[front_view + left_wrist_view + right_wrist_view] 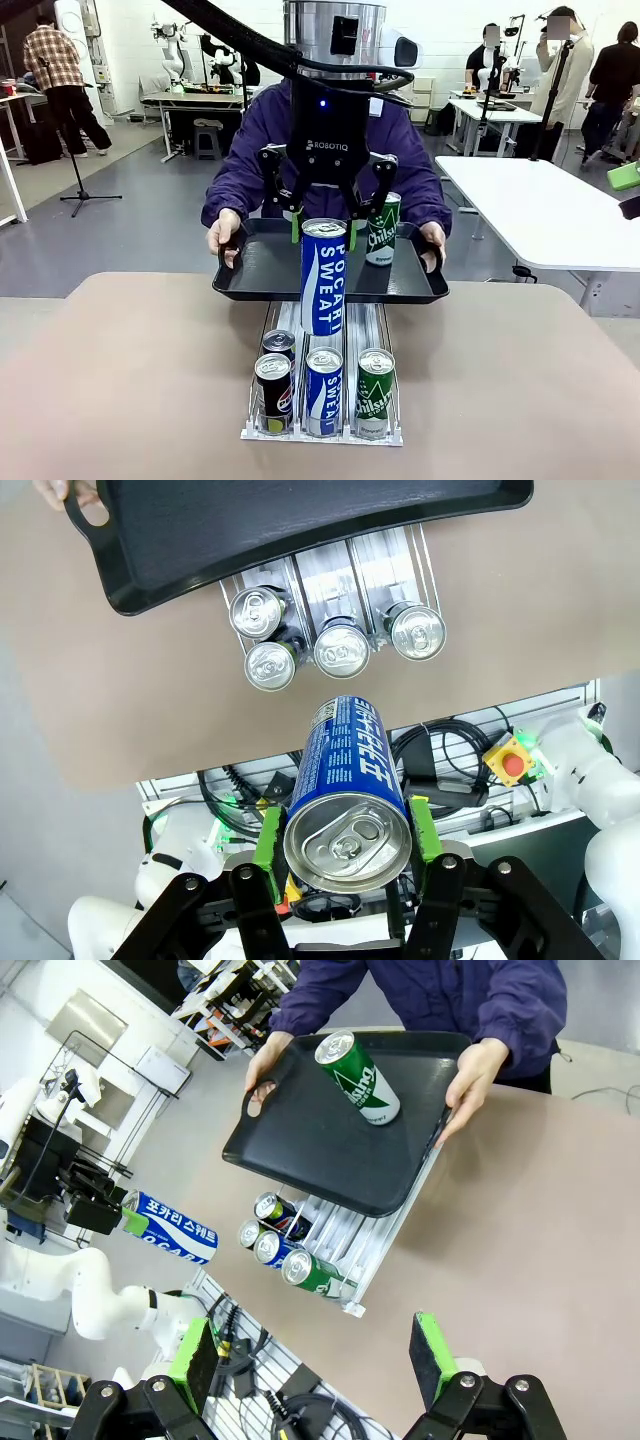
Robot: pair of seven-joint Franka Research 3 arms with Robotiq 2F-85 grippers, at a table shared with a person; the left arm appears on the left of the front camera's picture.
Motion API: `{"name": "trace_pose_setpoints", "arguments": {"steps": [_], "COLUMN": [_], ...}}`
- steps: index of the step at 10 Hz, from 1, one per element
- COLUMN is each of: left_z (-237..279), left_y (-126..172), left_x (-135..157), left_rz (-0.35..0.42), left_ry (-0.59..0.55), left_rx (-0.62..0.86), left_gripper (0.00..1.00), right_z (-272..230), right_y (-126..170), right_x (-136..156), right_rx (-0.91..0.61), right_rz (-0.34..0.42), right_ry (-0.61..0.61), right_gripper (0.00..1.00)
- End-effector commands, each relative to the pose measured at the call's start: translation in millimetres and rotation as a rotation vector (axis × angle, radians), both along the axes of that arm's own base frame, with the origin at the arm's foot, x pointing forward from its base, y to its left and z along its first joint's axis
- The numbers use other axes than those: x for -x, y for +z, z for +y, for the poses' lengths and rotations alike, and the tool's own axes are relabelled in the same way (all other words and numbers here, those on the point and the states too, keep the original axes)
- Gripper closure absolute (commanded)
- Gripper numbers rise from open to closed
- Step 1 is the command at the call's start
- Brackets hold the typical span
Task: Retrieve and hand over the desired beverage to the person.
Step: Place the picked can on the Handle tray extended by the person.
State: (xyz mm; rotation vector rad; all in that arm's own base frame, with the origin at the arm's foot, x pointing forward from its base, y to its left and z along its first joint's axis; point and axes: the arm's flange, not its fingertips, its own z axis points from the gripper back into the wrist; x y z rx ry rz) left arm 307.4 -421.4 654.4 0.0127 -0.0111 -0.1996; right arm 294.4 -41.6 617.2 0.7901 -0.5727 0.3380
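The left pincer [322, 228] is clamped on a blue Pocari Sweat can [323, 276], held upright in the air well short of the black tray [262, 272] that the person [330, 140] holds out with both hands; a green can [382, 229] already stands on the tray's far side. The right pincer [315, 1360] hangs with fingers apart, high over the worktop [130, 380] and well off from the tray. Likely hazard: the tall can, set down near the tray's edge or released while tilted, could topple or roll off, or knock the green can.
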Motion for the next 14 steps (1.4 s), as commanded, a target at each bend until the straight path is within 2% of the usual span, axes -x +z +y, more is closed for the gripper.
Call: {"name": "trace_pose_setpoints", "arguments": {"steps": [1,6,7,9,10,12,13,14], "left_z": [0.0,0.0,0.0,20.1,33.7,58.1,72.7,85.1], "left_y": [2.9,2.9,0.0,31.0,44.1,65.9,73.6,78.2], "left_x": [3.4,3.4,0.0,-19.2,-38.5,-94.7,-125.7,-149.3], "left_rz": [-0.007,-0.007,0.000,-0.116,-0.149,-0.126,-0.078,-0.064], "left_ry": [0.016,0.016,0.000,-0.028,-0.014,0.057,0.087,0.115], "left_rx": [0.002,0.002,0.000,-0.016,-0.026,-0.024,-0.004,0.015], "left_gripper": [1.00,1.00,0.42,0.42,0.42,0.42,0.42,0.42], "right_z": [0.1,0.1,0.1,0.1,0.1,0.1,0.1,0.1], "right_y": [-2.1,-2.1,-2.1,-2.1,-2.1,-2.1,-2.1,-2.1], "right_x": [-0.6,-0.6,-0.6,-0.6,-0.6,-0.6,-0.6,-0.6], "right_rx": [0.012,0.012,0.012,0.012,0.012,0.012,0.012,0.012], "right_rz": [-0.002,-0.002,-0.002,-0.002,-0.002,-0.002,-0.002,-0.002], "right_ry": [-0.004,-0.004,-0.004,-0.004,-0.004,-0.004,-0.004,-0.004], "right_gripper": [0.00,0.00,0.00,0.00,0.00,0.00,0.00,0.00]}}
